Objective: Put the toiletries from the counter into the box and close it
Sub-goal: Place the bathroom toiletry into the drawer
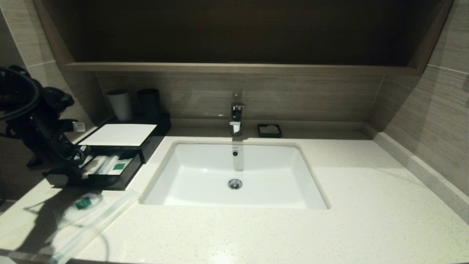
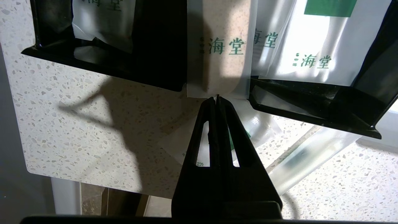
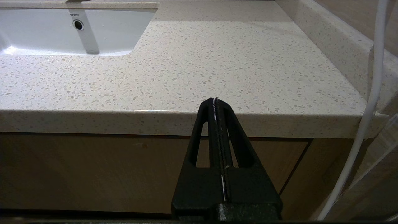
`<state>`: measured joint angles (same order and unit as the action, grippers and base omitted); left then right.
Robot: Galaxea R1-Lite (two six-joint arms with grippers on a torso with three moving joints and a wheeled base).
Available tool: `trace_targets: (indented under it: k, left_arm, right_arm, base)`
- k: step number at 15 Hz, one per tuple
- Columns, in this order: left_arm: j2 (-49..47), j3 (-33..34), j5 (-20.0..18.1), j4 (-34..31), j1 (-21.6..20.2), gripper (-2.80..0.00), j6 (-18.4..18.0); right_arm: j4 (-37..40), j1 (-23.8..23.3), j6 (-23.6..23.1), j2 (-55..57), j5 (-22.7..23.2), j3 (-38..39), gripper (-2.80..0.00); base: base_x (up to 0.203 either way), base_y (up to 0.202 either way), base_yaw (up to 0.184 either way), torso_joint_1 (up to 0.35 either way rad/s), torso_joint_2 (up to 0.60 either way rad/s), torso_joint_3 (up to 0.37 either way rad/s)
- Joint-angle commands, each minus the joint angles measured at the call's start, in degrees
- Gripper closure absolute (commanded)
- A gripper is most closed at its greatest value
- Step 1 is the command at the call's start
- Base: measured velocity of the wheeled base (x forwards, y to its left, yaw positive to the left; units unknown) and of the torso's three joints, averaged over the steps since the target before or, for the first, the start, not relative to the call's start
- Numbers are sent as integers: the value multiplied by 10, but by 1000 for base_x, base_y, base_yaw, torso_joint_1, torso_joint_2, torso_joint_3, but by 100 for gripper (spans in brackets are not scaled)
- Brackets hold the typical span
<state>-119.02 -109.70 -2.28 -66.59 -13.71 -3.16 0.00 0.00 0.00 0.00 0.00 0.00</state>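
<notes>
Packet (image 2: 217, 62) pinched by left hand (image 2: 217, 99) over drawer (image 2: 311, 102)

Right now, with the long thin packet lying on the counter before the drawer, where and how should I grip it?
Probably from above with the left gripper, once freed: fingers straddling the narrow width of the long packet, toward its near end. It lies flat and diagonal on the counter, and the short sachet crowds its far half.

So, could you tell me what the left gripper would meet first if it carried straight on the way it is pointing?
Most likely the frosted packet it is shut on, whose near edge sits at the left gripper tips. Beyond that lies the open drawer of the black box, though depth is hard to judge.
</notes>
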Motion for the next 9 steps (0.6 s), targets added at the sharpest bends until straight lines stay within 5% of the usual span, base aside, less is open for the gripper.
trace_targets:
  k: [1, 9]
  left_arm:
    - [0, -1, 0, -3, 0, 0, 0]
    - [-4, -2, 0, 1, 0, 0, 0]
  right_arm:
    - [0, 0, 0, 0, 0, 0, 0]
    - [0, 0, 0, 0, 0, 0, 0]
  base:
    - [0, 0, 0, 0, 0, 0]
    - [0, 0, 0, 0, 0, 0]
